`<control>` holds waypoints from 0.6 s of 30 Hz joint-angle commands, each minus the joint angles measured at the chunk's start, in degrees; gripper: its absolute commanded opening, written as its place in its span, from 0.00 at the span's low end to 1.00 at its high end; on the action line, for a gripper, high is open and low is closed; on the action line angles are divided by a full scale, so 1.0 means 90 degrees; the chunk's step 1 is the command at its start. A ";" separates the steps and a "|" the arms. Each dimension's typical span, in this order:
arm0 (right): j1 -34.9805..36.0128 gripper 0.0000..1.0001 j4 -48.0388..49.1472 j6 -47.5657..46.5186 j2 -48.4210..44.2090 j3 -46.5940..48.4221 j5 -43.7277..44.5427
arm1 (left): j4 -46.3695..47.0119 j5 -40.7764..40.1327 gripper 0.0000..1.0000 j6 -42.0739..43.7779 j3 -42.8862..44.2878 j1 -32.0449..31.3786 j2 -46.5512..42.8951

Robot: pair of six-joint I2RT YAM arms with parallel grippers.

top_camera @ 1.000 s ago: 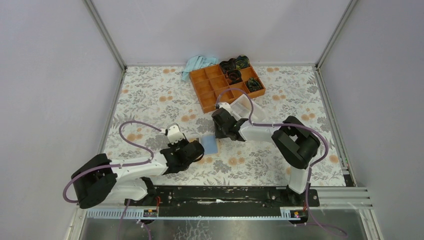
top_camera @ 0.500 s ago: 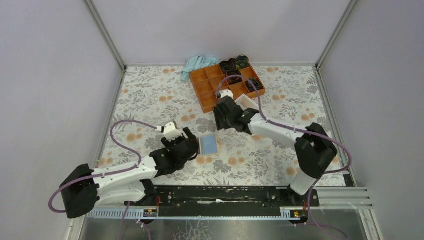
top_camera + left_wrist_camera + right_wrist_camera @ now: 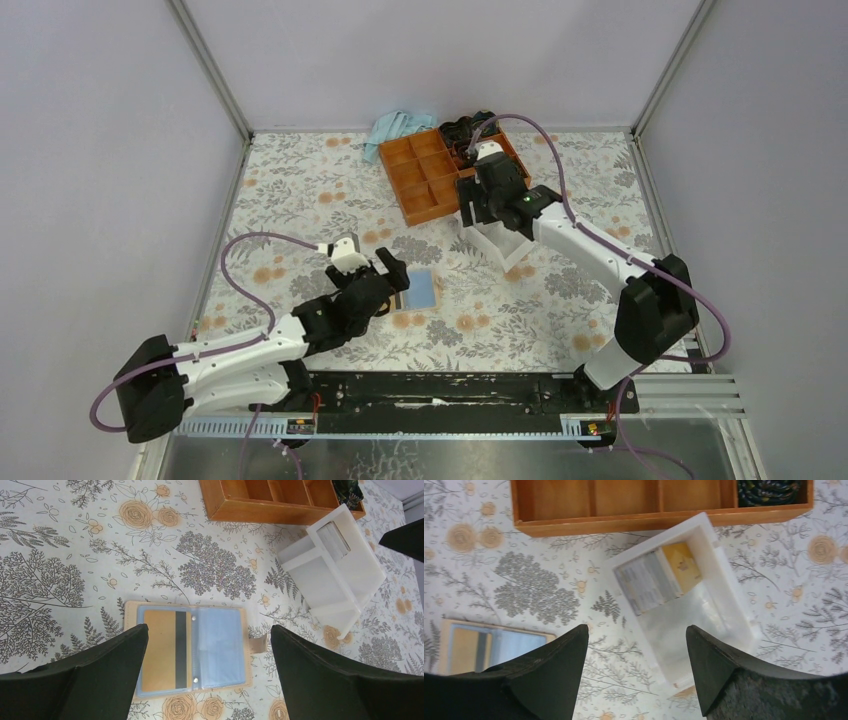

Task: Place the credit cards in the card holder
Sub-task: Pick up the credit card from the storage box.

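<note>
The left arm (image 3: pixel 250 345) is stretched over the surface (image 3: pixel 300 190), and its jaws are seen spread wide with nothing between them. Directly beneath them, in the left wrist view, the card holder (image 3: pixel 220 645) is laid open and flat, its long axis running from one finger to the other. A tan card (image 3: pixel 159 650) with a dark stripe is lodged in its left sleeve. The right sleeve is seen pale blue, and whether a card is in it cannot be told. The tab (image 3: pixel 257 644) is turned out at the holder's right edge.

To the right and farther back, well apart from the holder, a white tray (image 3: pixel 510 252) is set just in front of the orange tray (image 3: pixel 415 180). More cards (image 3: pixel 656 580) are kept in the white tray's far compartment, a grey one beside a yellow one. Whether they lie flat or lean cannot be told. The jaws of the right arm (image 3: pixel 590 250) are held above this tray, likewise wide apart and empty.

The coming move is judged to be a pick from the white tray, and it is governed by one relation. The cards are placed just ahead of the right jaws, toward the orange tray, with their long axis across the tray and roughly in line with the gap between the fingers. The right arm is much the nearer. A short advance and probably a turn of the wrist would be needed so that the short side is spanned.
</note>
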 commanded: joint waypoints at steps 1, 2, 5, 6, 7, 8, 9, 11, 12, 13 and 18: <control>-0.0382 0.79 -0.0161 -0.0686 0.0117 0.0350 -0.0362 | 0.0405 0.0027 1.00 0.0254 0.0195 -0.0012 0.0072; -0.0429 0.80 -0.0086 -0.0777 0.0134 0.0327 -0.0390 | 0.0418 0.0028 1.00 0.0261 0.0200 -0.0018 0.0074; -0.0598 0.81 0.0076 -0.0941 0.0314 0.0375 -0.0696 | 0.0425 0.0002 1.00 0.0290 0.0216 -0.0010 0.0085; -0.0633 0.80 0.0056 -0.0992 0.0407 0.0440 -0.0802 | 0.0427 -0.0001 1.00 0.0295 0.0221 -0.0010 0.0105; -0.0650 0.80 0.0053 -0.1046 0.0504 0.0499 -0.0800 | 0.0433 -0.0010 1.00 0.0296 0.0226 -0.0009 0.0109; -0.0676 0.80 0.0053 -0.1067 0.0647 0.0542 -0.0780 | 0.0450 -0.0004 1.00 0.0296 0.0226 0.0002 0.0113; -0.0703 0.80 0.0058 -0.1089 0.0717 0.0587 -0.0817 | 0.0458 -0.0002 1.00 0.0296 0.0216 0.0004 0.0121; -0.0791 0.80 0.0144 -0.1086 0.0813 0.0620 -0.0958 | 0.0482 -0.0001 1.00 0.0287 0.0208 -0.0007 0.0130; -0.0827 0.80 0.0172 -0.1092 0.0862 0.0651 -0.1004 | 0.0474 -0.0009 1.00 0.0286 0.0203 -0.0005 0.0139; -0.0879 0.79 0.0192 -0.1080 0.0935 0.0693 -0.1067 | 0.0473 -0.0012 1.00 0.0286 0.0209 -0.0003 0.0141; -0.1110 0.79 0.0226 -0.1078 0.1260 0.0900 -0.1426 | 0.0433 -0.0035 1.00 0.0276 0.0220 0.0014 0.0116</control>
